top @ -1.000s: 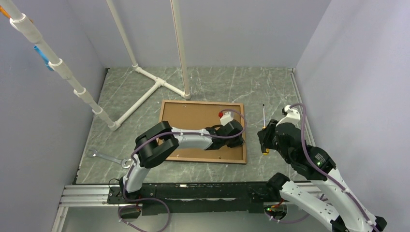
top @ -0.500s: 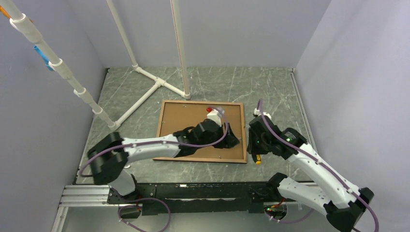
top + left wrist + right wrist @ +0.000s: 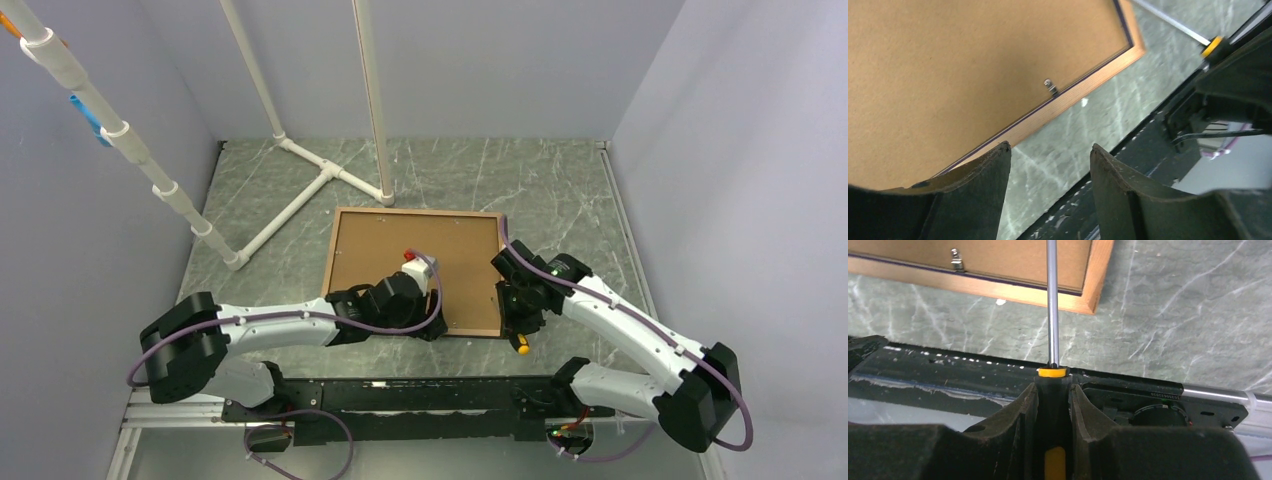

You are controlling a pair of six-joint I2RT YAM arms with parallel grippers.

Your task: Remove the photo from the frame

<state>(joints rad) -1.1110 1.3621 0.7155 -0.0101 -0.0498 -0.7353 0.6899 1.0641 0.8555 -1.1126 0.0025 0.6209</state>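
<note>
Shows the frame [image 3: 420, 211] lying face down near the middle of the surface [image 3: 560, 190], with the brown backing board [image 3: 400, 245] uppermost. Hides the photo completely under that board, so presumably not yet out.

Has the right claw [image 3: 1053, 390] clamped on the black-and-yellow handle of a screwdriver [image 3: 1052, 300], shaft pointing far across the frame's near right corner, tip cut off at the top of the wrist view. Has the left claw [image 3: 1050, 150] spread apart and holding nothing, hovering over the frame's near edge, just left of the right claw. Shows one small metal tab [image 3: 1050, 87] at the seam between board and near rail; cannot tell whether turned clear or not.

Expect a thin, light, floppy print with a glossy face: easy to crease, scratch or smudge. Take hold only at the white border, by an edge or corner, and lift flat rather than bend. Treat the board as stiff and light; lever at its edge beside the tab, not through the middle. Expect the frame to slide on the smooth surface, so pin a rail with the free claw. Cannot tell whether glass lies underneath.
</note>
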